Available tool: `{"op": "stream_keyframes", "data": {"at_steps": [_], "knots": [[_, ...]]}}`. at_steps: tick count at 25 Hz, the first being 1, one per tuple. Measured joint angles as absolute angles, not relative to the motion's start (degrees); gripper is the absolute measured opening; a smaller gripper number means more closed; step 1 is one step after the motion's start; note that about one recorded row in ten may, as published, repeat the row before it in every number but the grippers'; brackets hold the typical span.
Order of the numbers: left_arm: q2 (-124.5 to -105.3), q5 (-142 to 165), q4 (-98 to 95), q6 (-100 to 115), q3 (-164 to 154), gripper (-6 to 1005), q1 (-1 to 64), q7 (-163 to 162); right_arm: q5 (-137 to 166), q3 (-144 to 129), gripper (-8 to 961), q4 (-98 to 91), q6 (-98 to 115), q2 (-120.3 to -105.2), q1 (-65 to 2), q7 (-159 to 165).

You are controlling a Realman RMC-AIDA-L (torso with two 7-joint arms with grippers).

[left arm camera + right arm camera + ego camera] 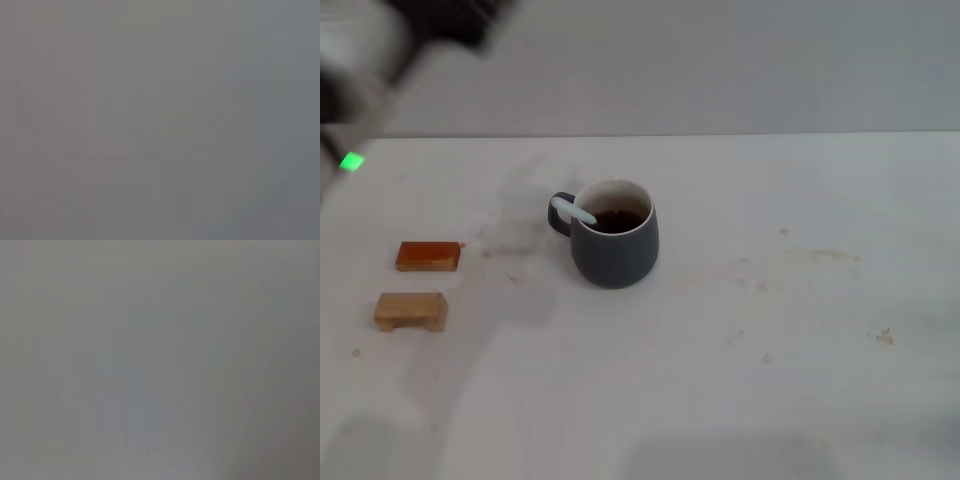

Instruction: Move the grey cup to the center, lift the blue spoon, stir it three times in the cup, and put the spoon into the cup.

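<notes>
The grey cup (615, 248) stands upright near the middle of the white table (770, 330), its handle to the left and dark brown liquid inside. The blue spoon (574, 211) rests in the cup, its pale blue handle leaning out over the left rim. Part of my left arm (360, 60) shows blurred at the top left corner with a green light on it; its gripper is out of view. My right gripper is out of view. Both wrist views show only plain grey.
A red-brown block (428, 256) and a tan wooden block (411, 311) lie at the left of the table. Faint stains mark the tabletop to the right of the cup. A grey wall stands behind the table.
</notes>
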State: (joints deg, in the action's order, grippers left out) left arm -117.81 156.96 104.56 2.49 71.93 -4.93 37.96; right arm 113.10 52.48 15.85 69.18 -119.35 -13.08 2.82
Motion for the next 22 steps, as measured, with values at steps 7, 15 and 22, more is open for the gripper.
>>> {"op": "stream_keyframes", "data": {"at_steps": [7, 15, 22], "knots": [[-117.53, 157.0, 91.3, 43.7, 65.7, 588, -12.5, 28.4, 113.1, 52.1, -2, 16.1, 70.4, -119.36, -12.8, 2.9], [-118.13, 156.9, 56.1, 70.0, 73.1, 587, -8.8, 6.5, 113.6, 49.0, -2, 16.1, 79.1, -119.42, -11.3, 2.8], [-118.35, 149.1, 20.1, 78.3, 75.6, 587, 4.0, -5.3, 113.7, 48.0, -2, 15.8, 83.9, -119.36, -10.7, 2.8]]}}
